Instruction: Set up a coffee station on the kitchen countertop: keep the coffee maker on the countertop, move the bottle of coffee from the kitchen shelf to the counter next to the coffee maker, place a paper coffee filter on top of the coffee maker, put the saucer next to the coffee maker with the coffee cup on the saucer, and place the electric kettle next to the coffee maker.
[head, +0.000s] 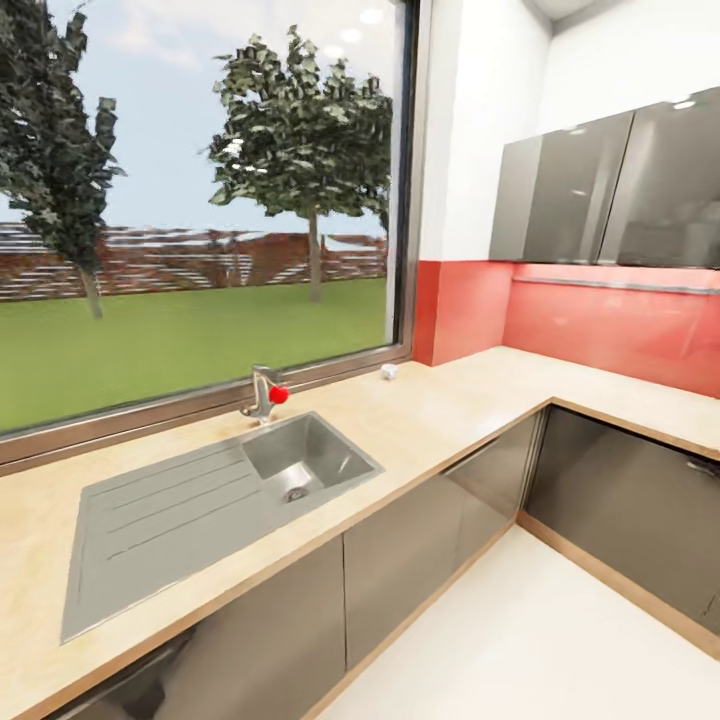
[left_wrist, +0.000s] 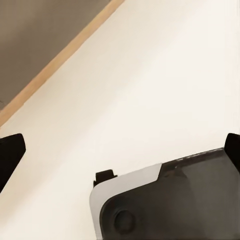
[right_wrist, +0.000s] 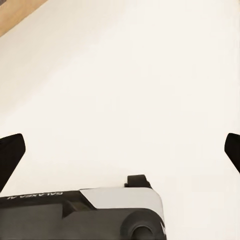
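Evidently the robot is in transit beside the L-shaped countertop (head: 440, 410) and sink (head: 300, 455), both grippers spread apart and empty; next it must find the coffee things.

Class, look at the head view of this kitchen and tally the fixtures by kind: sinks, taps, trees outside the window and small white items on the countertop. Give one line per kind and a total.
Sinks: 1, the steel sink with its draining board
Taps: 1, the tap with a red knob
Trees: 2, the left tree and the right tree
Small white items: 1, the white object near the window corner
Total: 5
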